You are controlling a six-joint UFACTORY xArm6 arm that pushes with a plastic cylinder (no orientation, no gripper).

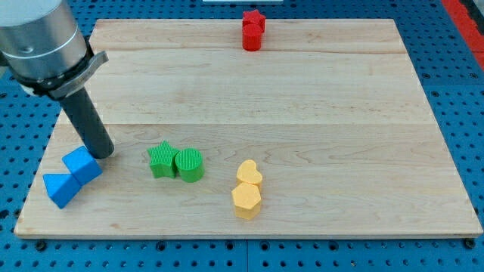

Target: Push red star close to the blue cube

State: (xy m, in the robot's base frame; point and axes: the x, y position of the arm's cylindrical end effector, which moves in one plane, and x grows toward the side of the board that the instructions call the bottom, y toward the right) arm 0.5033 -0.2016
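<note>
The red star (pixel 255 20) sits at the top edge of the wooden board (pixel 302 83), touching a red round block (pixel 252 38) just below it. The blue cube (pixel 82 165) lies at the board's lower left, touching a blue triangular block (pixel 59 189) below-left of it. My tip (pixel 103 153) rests on the board just right of and above the blue cube, close to or touching its upper right corner. The red star is far away, toward the view's top right of my tip.
A green star (pixel 160 160) and a green cylinder (pixel 190 165) touch each other right of my tip. A yellow heart (pixel 249 174) and a yellow hexagonal block (pixel 246 199) sit together at lower middle. The arm's grey body (pixel 41 41) fills the top left.
</note>
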